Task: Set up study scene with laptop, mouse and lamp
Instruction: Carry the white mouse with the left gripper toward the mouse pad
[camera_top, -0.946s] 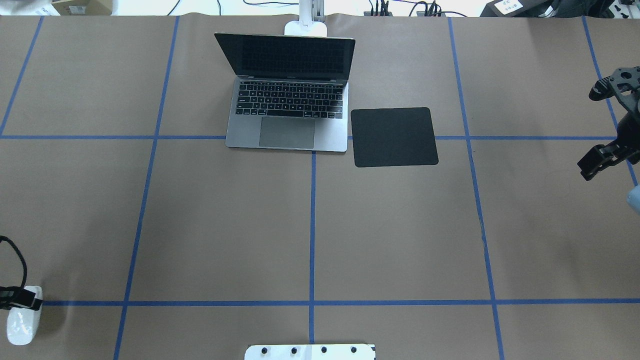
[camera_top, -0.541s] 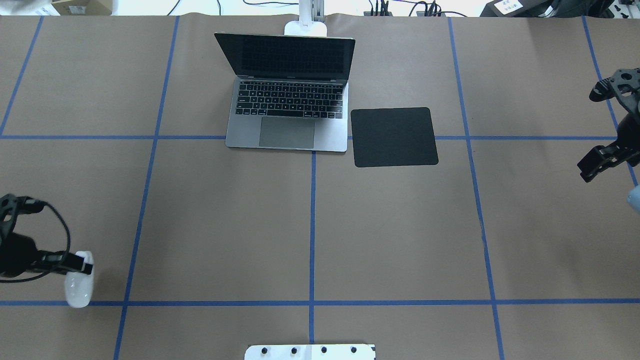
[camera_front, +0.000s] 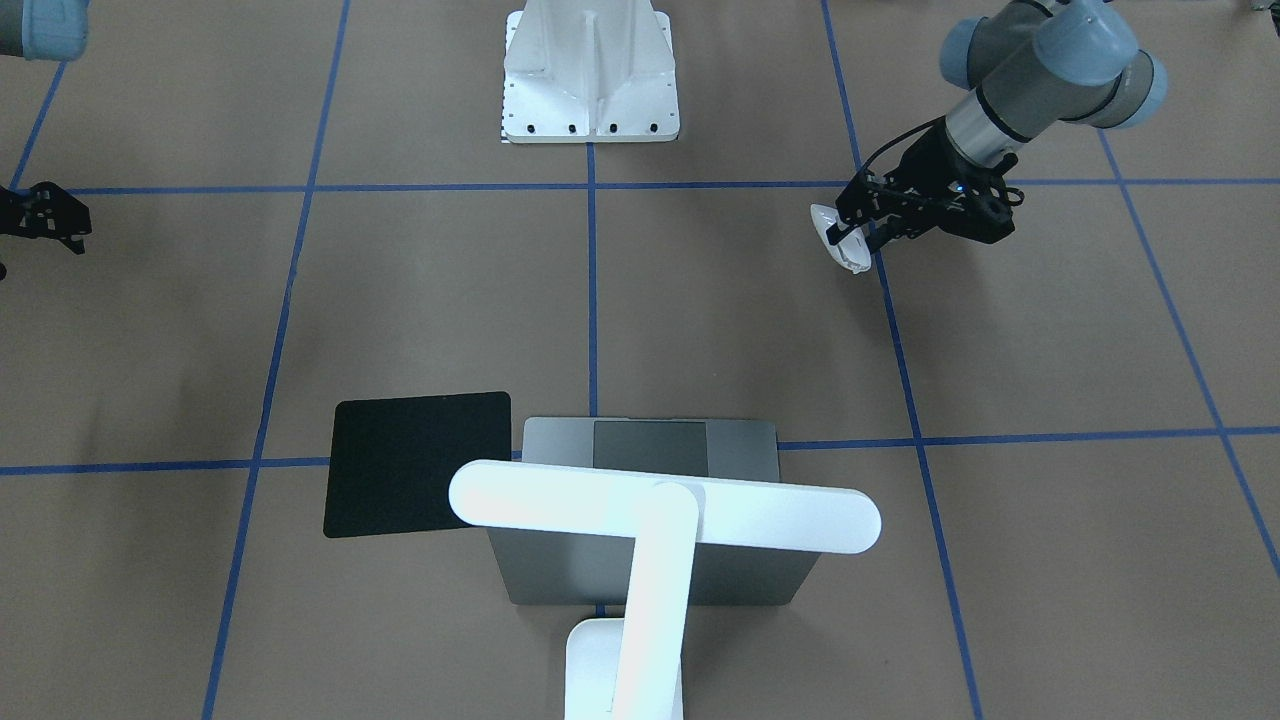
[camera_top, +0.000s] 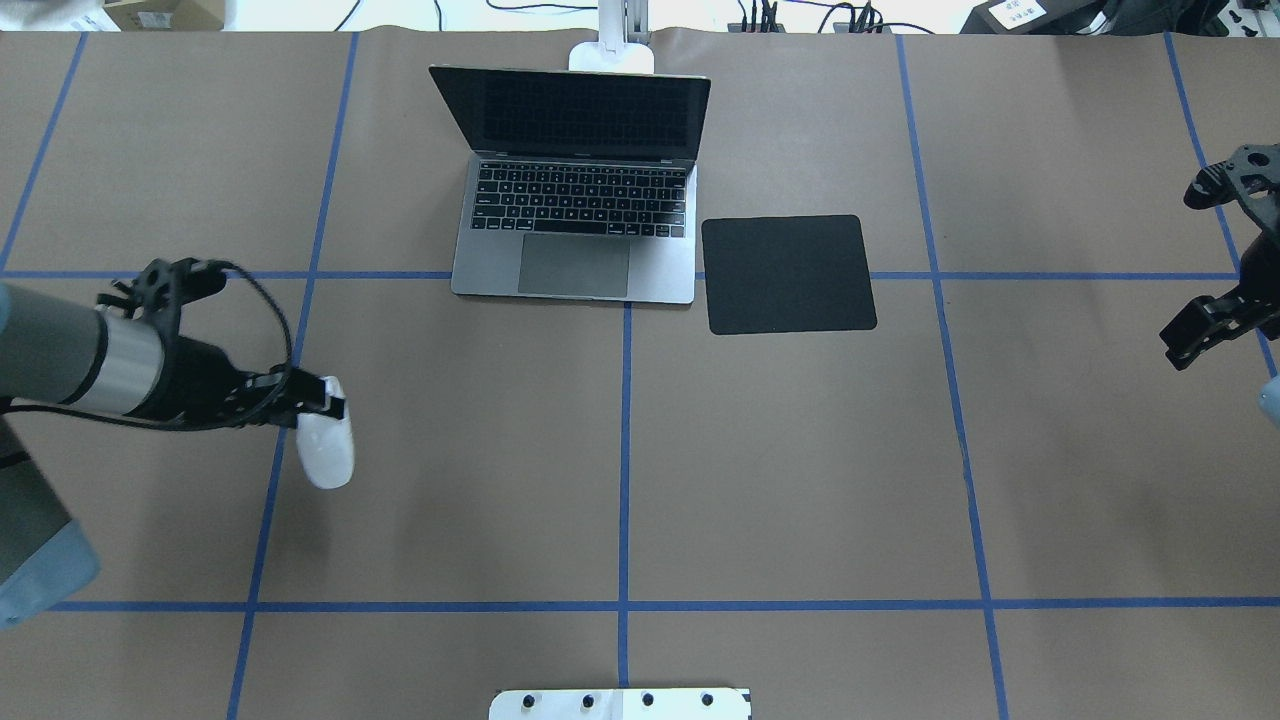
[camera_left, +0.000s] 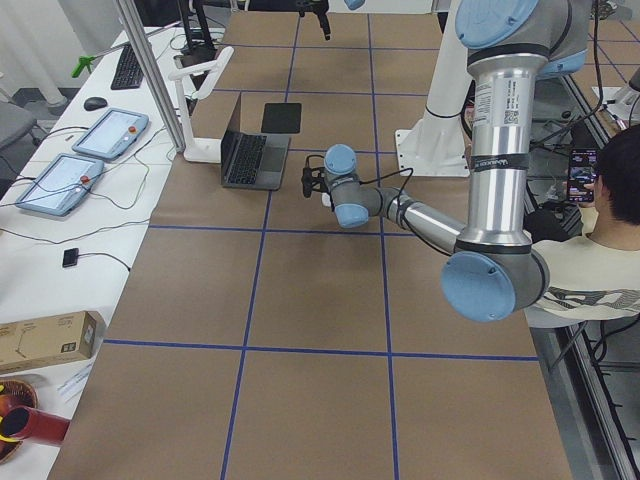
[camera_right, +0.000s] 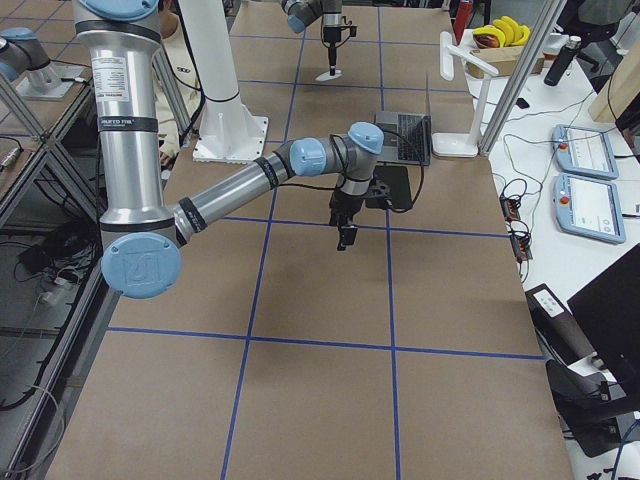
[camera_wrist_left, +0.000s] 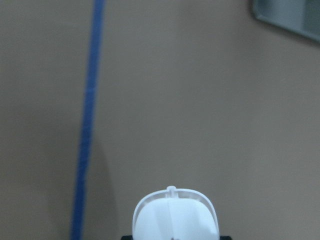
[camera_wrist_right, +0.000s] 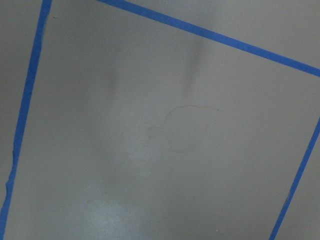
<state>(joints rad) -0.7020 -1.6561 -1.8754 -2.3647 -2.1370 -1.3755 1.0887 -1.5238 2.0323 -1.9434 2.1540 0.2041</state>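
Note:
The open space-grey laptop (camera_top: 575, 240) sits at the far middle of the table, and its lid back shows in the front-facing view (camera_front: 650, 445). The white lamp (camera_front: 660, 515) stands behind it, with only its base (camera_top: 611, 55) showing from overhead. My left gripper (camera_top: 330, 405) is shut on the white mouse (camera_top: 325, 450) and holds it above the table, left of centre. The mouse also shows in the left wrist view (camera_wrist_left: 175, 215) and the front-facing view (camera_front: 842, 245). My right gripper (camera_top: 1190, 335) hovers at the right edge, empty, and is open.
A thin black square pad (camera_top: 788, 273) lies flat just right of the laptop. The white ribbed bracket (camera_front: 590, 80) stands at the robot's side of the table. Blue tape lines grid the brown table.
My left gripper has carried the mouse from the near left corner forward and to the right, toward the table's middle. The right gripper has stayed put.

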